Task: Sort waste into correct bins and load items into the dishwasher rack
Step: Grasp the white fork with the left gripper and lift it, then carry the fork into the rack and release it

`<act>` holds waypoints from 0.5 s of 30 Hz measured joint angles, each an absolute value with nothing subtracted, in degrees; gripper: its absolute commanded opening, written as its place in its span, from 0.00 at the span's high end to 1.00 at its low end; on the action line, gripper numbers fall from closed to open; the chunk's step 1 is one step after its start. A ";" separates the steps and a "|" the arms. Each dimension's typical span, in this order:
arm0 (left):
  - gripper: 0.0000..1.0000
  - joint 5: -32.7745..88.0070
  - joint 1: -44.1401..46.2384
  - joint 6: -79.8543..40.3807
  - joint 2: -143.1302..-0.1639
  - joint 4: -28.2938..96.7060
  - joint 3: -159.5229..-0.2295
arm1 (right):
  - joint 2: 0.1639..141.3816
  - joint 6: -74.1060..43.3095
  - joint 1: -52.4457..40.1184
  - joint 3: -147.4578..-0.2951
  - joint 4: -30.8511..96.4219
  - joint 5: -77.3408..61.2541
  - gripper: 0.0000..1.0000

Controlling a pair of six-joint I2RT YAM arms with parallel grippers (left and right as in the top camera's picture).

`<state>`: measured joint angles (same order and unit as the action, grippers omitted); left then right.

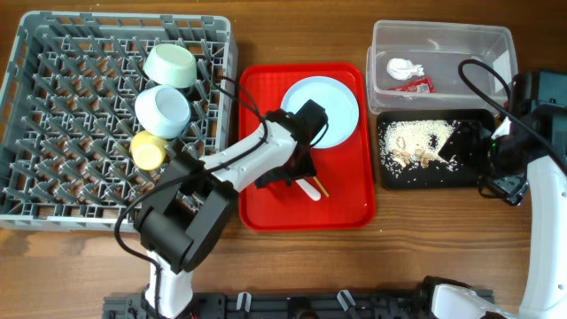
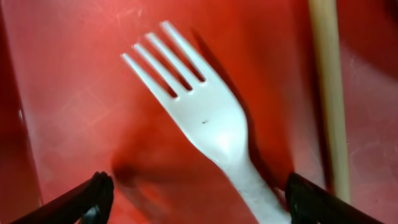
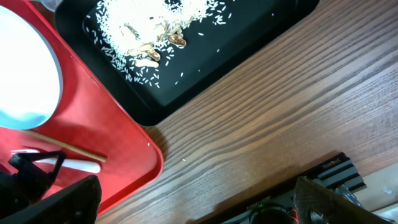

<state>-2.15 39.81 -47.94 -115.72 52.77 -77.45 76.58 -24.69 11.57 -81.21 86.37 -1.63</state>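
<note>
A white plastic fork (image 2: 211, 118) lies on the red tray (image 1: 266, 208), with a wooden chopstick (image 2: 329, 93) beside it. My left gripper (image 2: 199, 202) is open, low over the fork, one jaw on each side of its handle. A pale plate (image 1: 332, 106) sits on the tray's far part. The grey rack (image 1: 53, 133) holds the green bowl (image 1: 170, 65), blue saucer-bowl (image 1: 164, 110) and yellow cup (image 1: 148, 149). The clear tub (image 1: 483, 44) holds a paper wad (image 1: 403, 66) and red packet (image 1: 416, 86). The black tray (image 1: 390, 173) holds rice crumbs (image 1: 425, 142). My right gripper (image 3: 196, 202) is open and empty above the table.
The right arm (image 1: 536, 177) stands beside the black tray's right end. The fork handle and chopstick also show in the right wrist view (image 3: 68, 158). Bare wooden table (image 3: 280, 112) lies between the red tray and the front rail.
</note>
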 measured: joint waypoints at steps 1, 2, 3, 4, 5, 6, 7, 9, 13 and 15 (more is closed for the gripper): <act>0.37 -1.78 39.81 -47.88 -115.44 52.49 -76.93 | 76.58 -24.69 11.57 -81.21 86.37 -1.65 0.00; 0.45 -1.61 39.81 -47.92 -115.20 52.51 -76.55 | 76.58 -24.67 11.57 -81.21 86.37 -1.65 0.00; 0.54 -1.50 39.81 -48.25 -115.13 52.53 -76.40 | 76.58 -24.53 11.57 -81.21 86.37 -1.65 0.00; 0.65 -1.30 39.81 -48.16 -115.09 52.51 -76.31 | 76.58 -24.51 11.57 -81.21 86.37 -1.65 0.00; 0.74 -1.19 39.81 -48.29 -115.07 52.47 -76.23 | 76.58 -24.51 11.57 -81.21 86.37 -1.63 0.00; 0.77 -1.15 39.81 -48.27 -115.07 52.49 -76.18 | 76.58 -24.49 11.57 -81.21 86.39 -1.65 0.00; 0.80 -1.10 39.81 -48.25 -115.07 52.58 -76.12 | 76.58 -24.47 11.57 -81.21 86.37 -1.63 0.00; 0.87 -0.99 39.81 -48.38 -115.07 52.66 -76.07 | 76.58 -24.32 11.57 -81.21 86.39 -1.65 0.00; 0.94 -0.93 39.24 -48.38 -115.07 52.84 -76.07 | 76.58 -24.32 11.57 -81.21 86.37 -1.63 0.00; 0.96 -0.75 38.65 -48.34 -115.04 52.95 -76.07 | 76.58 -24.32 11.57 -81.21 86.37 -1.63 0.00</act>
<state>-0.75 38.65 -48.34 -115.04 52.95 -76.07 76.58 -24.32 11.57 -81.21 86.37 -1.63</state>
